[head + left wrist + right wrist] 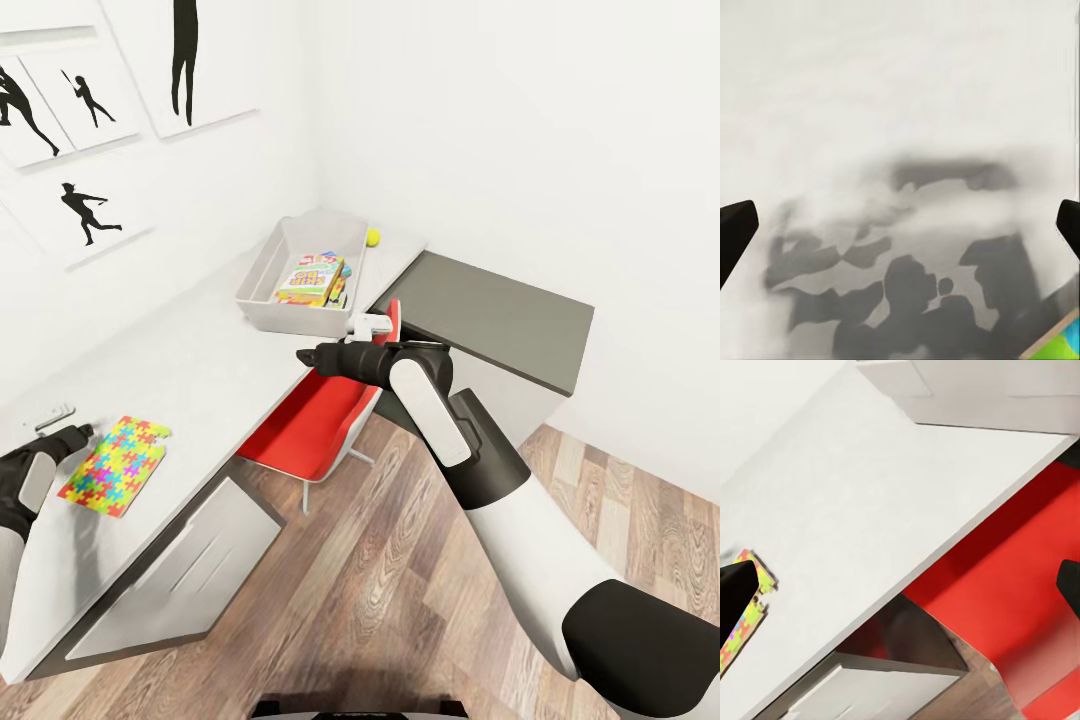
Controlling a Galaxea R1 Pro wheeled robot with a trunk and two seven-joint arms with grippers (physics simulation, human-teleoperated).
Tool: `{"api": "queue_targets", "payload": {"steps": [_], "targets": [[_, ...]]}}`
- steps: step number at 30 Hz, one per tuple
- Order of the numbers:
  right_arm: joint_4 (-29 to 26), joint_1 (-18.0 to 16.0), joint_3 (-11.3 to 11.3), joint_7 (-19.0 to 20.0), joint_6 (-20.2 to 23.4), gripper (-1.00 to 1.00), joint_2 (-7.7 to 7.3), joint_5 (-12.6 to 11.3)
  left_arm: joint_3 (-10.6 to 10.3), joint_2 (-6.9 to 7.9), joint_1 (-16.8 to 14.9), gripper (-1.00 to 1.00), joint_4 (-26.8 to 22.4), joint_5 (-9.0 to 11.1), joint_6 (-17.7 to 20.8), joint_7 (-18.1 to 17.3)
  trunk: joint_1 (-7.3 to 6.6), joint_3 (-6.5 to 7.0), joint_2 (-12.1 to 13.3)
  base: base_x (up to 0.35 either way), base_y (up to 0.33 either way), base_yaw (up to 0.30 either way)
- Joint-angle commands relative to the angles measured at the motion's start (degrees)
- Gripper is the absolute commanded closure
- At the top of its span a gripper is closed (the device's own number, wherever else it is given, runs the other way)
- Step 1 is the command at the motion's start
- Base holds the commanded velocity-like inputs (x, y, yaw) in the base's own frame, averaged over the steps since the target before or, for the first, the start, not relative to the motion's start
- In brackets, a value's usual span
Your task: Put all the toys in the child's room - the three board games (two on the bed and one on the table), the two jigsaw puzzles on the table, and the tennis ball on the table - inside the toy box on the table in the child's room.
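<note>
Head view: jigsaw puzzle flat, long axis toward toy box; left claw spread, empty.

The toy box wall hides the lower edges of the board games inside it.

My table has a white top and pale grey drawer fronts. On it, the jigsaw puzzle is a patchwork of yellow, green, pink and blue pieces. The toy box is light grey; the board game inside has a busy yellow, red and green cover. The tennis ball is yellow-green. The chair is red, the floor brown wood-grain. My arms are white and black.
</note>
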Motion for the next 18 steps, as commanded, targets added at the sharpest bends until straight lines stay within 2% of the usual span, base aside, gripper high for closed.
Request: {"api": "queue_targets", "payload": {"steps": [1,18], "targets": [[-0.04,-0.06,0.04,-0.60,0.10,-1.00,0.00,-0.60,0.01,-0.04,-0.04,-1.00,-0.32,0.63,0.46,0.27,0.03,-0.09,-0.10,0.000,0.000,0.000],[-0.05,-0.06,0.04,-0.61,0.05,-1.00,0.00,-0.53,0.14,-0.52,-0.75,-1.00,-5.49,0.72,3.95,0.30,0.03,-0.09,-0.10,0.000,0.000,0.000]]}}
